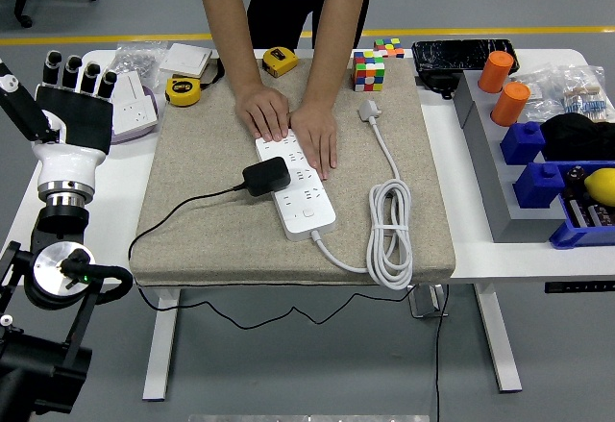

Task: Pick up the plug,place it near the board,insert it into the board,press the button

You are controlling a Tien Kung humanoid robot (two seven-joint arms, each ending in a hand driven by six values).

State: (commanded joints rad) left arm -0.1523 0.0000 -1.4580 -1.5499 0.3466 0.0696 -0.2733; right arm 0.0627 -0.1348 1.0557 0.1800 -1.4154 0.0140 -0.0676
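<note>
**Plug already sits in the board, button not yet pressed**

Plug (266, 176), a black one, sits on the left side of the white board (296, 184) in the middle of the frame, seemingly inserted. A person's two hands (291, 122) press the board's far end onto the beige mat (192, 172) on the counter (461, 167). The robot's left hand (75, 105) stands raised at the left edge, fingers partly curled and apart, holding nothing. By my judgement only the button press remains.
</note>
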